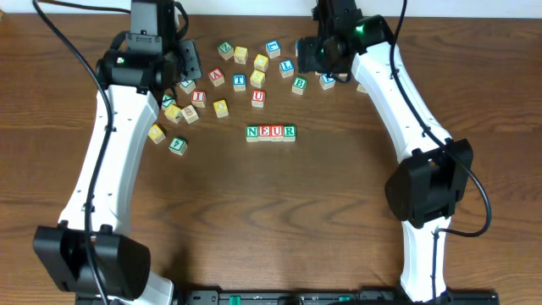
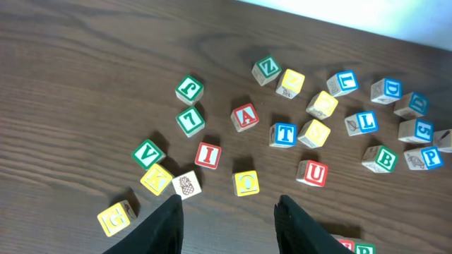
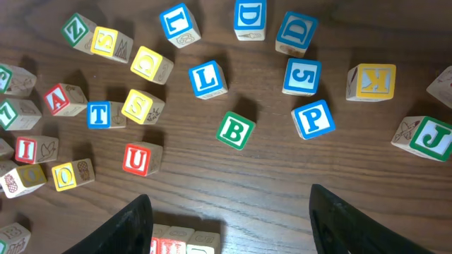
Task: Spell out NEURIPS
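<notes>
Four cubes reading N, E, U, R form a row (image 1: pixel 271 132) at the table's middle; its end shows at the bottom of the right wrist view (image 3: pixel 185 240). The red I cube (image 1: pixel 198 97) (image 2: pixel 207 154) (image 3: pixel 27 149) lies loose at the left of the scatter. The blue P cube (image 3: pixel 312 119) (image 2: pixel 431 156) lies at the right. A yellow cube (image 3: pixel 135 106) with an S-like letter sits beside the blue T. My left gripper (image 1: pixel 188 63) (image 2: pixel 227 212) hovers open over bare wood just below the I. My right gripper (image 1: pixel 309 55) (image 3: pixel 229 204) stands open and empty above the wood below B and P.
Other loose cubes lie across the back of the table: red A (image 2: pixel 245 116), blue T (image 2: pixel 284 134), a second red U (image 3: pixel 137 159), green B (image 3: pixel 235 130), blue L (image 3: pixel 207 78), yellow G (image 2: pixel 115 218), green V (image 2: pixel 148 153).
</notes>
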Tool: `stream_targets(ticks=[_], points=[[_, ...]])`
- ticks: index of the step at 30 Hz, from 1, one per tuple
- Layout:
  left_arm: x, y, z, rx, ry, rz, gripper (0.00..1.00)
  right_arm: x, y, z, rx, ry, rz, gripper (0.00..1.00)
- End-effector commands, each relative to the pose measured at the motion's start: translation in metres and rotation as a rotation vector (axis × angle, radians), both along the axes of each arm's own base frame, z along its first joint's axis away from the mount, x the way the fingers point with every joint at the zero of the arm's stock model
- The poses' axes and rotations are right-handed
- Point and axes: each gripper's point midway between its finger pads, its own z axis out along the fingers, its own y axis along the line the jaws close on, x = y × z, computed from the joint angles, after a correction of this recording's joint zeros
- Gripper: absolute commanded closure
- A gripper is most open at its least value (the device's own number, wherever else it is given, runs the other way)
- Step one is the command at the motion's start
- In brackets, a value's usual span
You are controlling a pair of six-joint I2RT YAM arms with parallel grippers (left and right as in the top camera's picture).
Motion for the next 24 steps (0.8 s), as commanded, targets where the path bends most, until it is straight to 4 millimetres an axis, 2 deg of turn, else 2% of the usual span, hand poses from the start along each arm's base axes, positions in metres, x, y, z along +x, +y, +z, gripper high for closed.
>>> stream_targets(ticks=[1,14,24], points=[[0.005,0.002,0.002,0.017,-0.007,0.0,0.58,0.001,0.003,0.006,0.014,-0.011,-0.007,0.34],[0.005,0.002,0.002,0.017,-0.007,0.0,0.58,0.002,0.001,0.006,0.008,-0.013,-0.012,0.34],[0.004,0.002,0.002,0.017,-0.003,0.0,0.58,0.009,-0.03,-0.005,-0.115,-0.03,-0.11,0.32]])
